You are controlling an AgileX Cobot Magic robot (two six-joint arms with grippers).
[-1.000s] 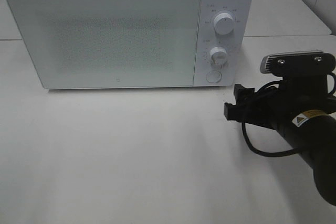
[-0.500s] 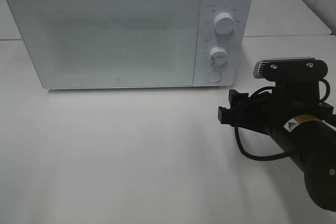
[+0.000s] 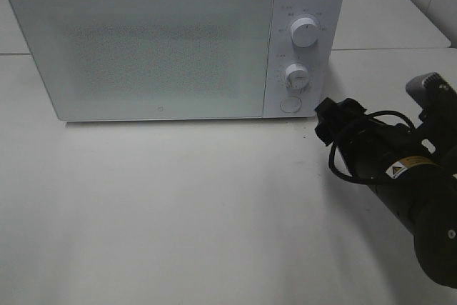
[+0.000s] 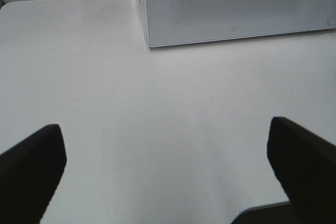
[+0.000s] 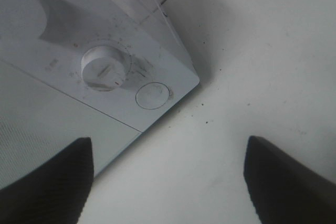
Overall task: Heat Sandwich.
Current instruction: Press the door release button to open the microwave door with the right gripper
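Closer to the microwave than a second ago, our right hand — wide, empty — faces its round button; we line one finger up and press squarely.

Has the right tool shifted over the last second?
Yes. In the high view the right tool has swung up the image toward the microwave, ending just right of its round button.

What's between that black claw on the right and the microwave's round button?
Only bare white table, as the right wrist view shows between the right gripper and the round button.
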